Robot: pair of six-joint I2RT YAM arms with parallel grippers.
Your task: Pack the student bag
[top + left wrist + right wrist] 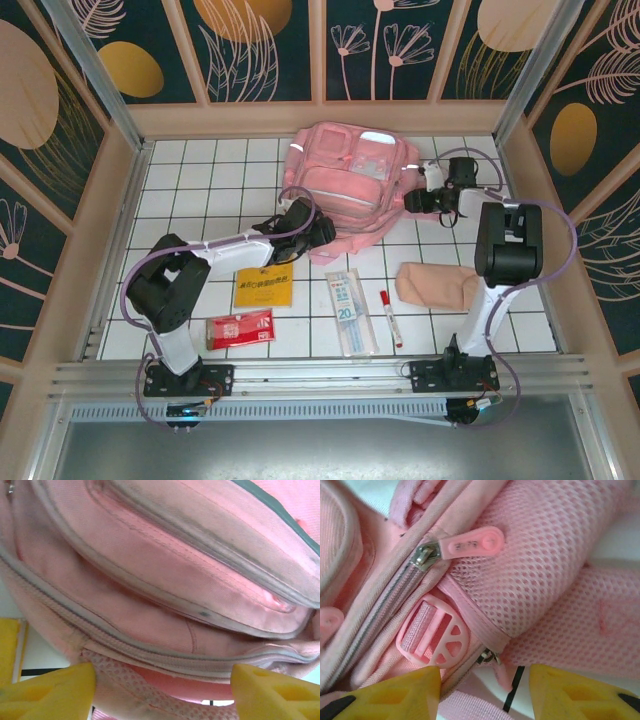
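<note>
Left claw (162, 682) at student bag (350, 180), yellow booklet (263, 287) nearby

Yellow booklet (264, 286) print too small to read; student bag (175, 580) cut off at wrist-view edges.

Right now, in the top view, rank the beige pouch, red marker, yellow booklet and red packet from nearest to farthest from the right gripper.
Measured from the right gripper, at the right side of the student bag:
1. beige pouch, right side, just below the gripper.
2. red marker, centre-right.
3. yellow booklet, left of centre.
4. red packet, near-left corner.
</note>
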